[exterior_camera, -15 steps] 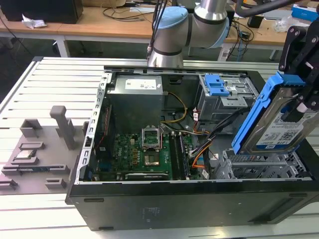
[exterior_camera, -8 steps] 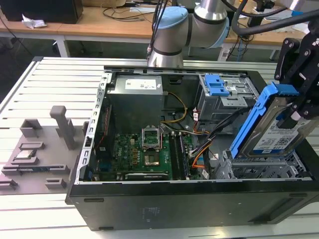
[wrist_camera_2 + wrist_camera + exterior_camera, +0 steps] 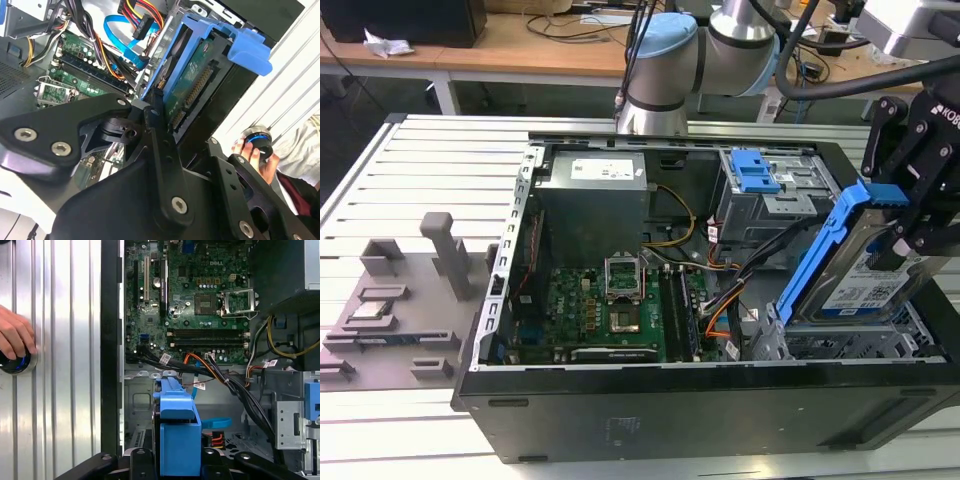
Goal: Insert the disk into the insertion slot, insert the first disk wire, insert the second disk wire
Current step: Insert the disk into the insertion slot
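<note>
Exterior view: gripper [image 3: 898, 225] clamped on the disk [image 3: 868, 287], tilted above the insertion slot [image 3: 840, 346]. It looks stiff, weighty and fragile, best held by its frame.

Silver white-labelled disk [image 3: 869, 289], bright blue carrier frame [image 3: 821, 250], green motherboard [image 3: 585, 312], black case [image 3: 670, 408]

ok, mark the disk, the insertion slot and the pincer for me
disk [image 3: 868, 283]: exterior view, on its white label.
insertion slot [image 3: 835, 345]: exterior view, on the perforated metal wall under the disk.
pincer [image 3: 892, 205]: exterior view, midway between its fingertips, at the disk's top edge.
</note>
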Robot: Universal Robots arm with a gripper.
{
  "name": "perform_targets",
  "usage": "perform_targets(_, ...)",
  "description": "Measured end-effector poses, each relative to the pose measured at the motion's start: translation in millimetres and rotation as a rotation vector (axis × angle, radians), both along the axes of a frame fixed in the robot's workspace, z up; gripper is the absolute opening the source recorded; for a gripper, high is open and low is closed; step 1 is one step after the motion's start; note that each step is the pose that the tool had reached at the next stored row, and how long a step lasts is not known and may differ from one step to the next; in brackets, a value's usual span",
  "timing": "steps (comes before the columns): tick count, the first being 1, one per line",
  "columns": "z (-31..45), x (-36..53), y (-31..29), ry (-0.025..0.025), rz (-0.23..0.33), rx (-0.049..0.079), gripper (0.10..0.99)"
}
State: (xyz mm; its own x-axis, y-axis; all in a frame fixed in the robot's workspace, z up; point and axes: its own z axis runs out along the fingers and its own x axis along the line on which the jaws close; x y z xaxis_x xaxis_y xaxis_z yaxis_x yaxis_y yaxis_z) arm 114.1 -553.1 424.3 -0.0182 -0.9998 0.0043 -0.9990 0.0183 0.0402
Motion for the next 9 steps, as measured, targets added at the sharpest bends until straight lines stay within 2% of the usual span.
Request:
perform_targets(5, 2.1, 0.0, 0.3, 0.0, 0.0, 0.001, 0.357)
perform_targets(9, 2.4, 3.5, 3.3, 0.0004, 0.0, 0.0, 0.357)
